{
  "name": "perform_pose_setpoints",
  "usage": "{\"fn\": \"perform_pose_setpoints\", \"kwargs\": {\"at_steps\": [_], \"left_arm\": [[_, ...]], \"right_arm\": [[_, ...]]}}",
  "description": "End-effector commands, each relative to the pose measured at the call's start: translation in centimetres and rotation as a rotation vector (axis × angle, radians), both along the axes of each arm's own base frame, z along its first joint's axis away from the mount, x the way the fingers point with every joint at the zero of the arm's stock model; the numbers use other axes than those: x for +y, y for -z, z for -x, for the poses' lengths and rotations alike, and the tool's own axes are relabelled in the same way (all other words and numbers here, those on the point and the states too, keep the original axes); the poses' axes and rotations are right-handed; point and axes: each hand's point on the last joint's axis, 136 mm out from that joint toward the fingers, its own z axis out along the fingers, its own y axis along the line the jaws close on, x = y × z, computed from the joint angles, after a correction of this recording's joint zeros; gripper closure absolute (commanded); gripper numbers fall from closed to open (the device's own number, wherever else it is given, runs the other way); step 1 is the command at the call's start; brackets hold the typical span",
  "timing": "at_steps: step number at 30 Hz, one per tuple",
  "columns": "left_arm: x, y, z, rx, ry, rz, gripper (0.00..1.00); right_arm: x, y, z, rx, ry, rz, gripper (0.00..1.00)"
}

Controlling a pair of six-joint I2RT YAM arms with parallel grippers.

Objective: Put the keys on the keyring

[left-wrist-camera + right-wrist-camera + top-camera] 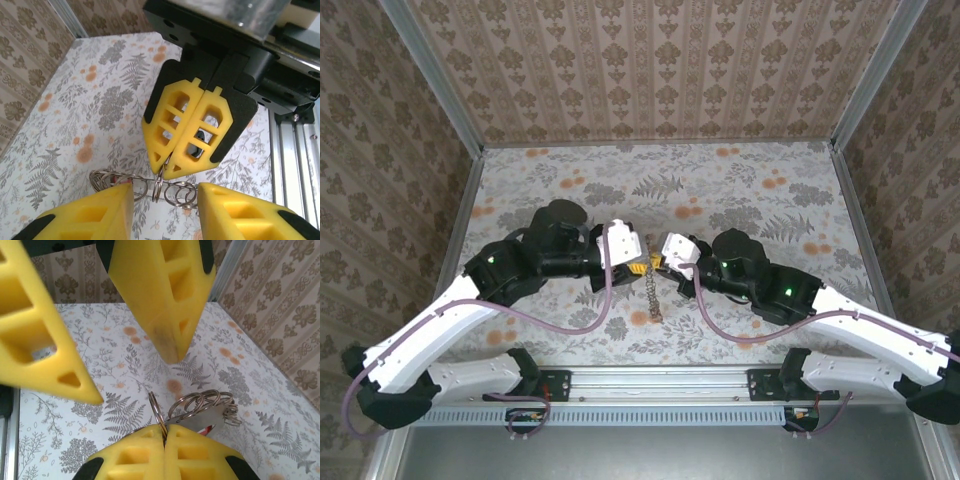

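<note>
Floral desk (770, 200), centre: the keyring (651, 295), a string of linked rings, ran from between the two arms toward the near edge. Right jaws were closed, pinching one ring. Left jaws were open, facing the right jaws, one finger on either side of the rings.

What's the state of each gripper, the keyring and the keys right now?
right gripper: shut on one ring of the keyring
left gripper: open, a finger either side of the rings
keyring: one ring pinched, the rest trailing loose
keys: one flat metal piece with red beside the rings; threaded or not, cannot tell
</note>
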Motion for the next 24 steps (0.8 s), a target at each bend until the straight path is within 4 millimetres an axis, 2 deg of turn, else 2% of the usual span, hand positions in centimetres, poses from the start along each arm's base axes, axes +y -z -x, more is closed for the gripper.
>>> {"fn": "perform_pose_setpoints", "kwargs": {"at_steps": [1, 19, 22, 24], "left_arm": [[0.4, 0.2, -0.4, -0.062, -0.016, -0.039, 0.61], [-0.7, 1.1, -1.1, -0.088, 0.004, -0.052, 0.61], [-0.9, 1.3, -1.2, -0.085, 0.009, -0.058, 0.64], [-1.1, 1.3, -1.2, -0.084, 0.013, -0.058, 0.70]], "right_arm": [[-0.3, -2.7, -0.3, -0.031, 0.024, -0.052, 1.00], [0.1, -3.5, 0.9, -0.045, -0.047, -0.102, 1.00], [0.1, -3.5, 0.9, -0.048, -0.053, -0.101, 1.00], [0.1, -3.5, 0.9, -0.048, -0.052, -0.098, 1.00]]}}
